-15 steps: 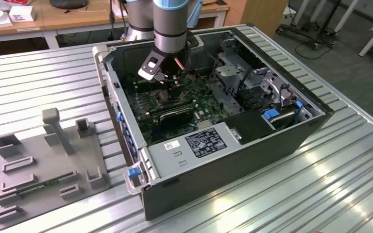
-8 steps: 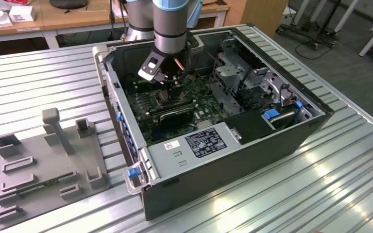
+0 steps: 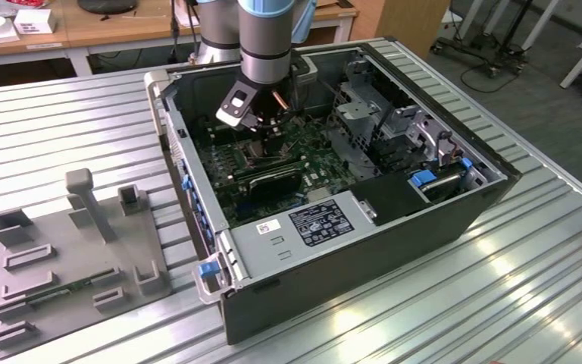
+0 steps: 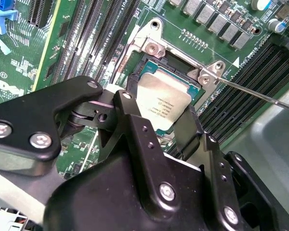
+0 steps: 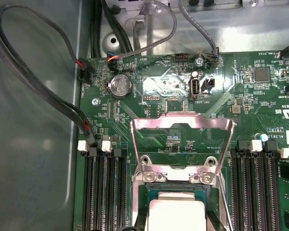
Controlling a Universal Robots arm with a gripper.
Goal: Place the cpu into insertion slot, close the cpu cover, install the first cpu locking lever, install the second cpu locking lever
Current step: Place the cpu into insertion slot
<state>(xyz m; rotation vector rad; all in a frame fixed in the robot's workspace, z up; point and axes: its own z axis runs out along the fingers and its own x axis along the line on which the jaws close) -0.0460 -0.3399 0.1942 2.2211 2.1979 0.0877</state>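
In the second wrist view the black metal 2-fingered gripper [image 4: 159, 122] has its fingers [image 4: 131, 120] standing about the chip's width apart. 1 finger sits against each of 2 opposite edges of the cpu [image 4: 163, 98], a small flat square chip with a dull silver-grey metal top, and the gripper appears to have hold of it.

The cpu lies flat, metal top up, within or just over the insertion slot [image 4: 154, 47], the square silvery-rimmed socket on the green motherboard [image 4: 24, 53]. I cannot tell whether it is fully seated. Being square, it has no long axis; its edges run parallel to the slot's rim.

Beyond it, in the first wrist view, the cpu cover [image 5: 181, 121], a thin silvery frame plate, stands swung open with its hinge edge at the slot. A thin steel locking lever [image 4: 260, 97] juts out unlatched.

I judge step 1 nearly done, with the cover and both levers left.

Farthest out, the exterior view shows the open black computer case [image 3: 372, 250] on a ribbed aluminium table [image 3: 533, 250].
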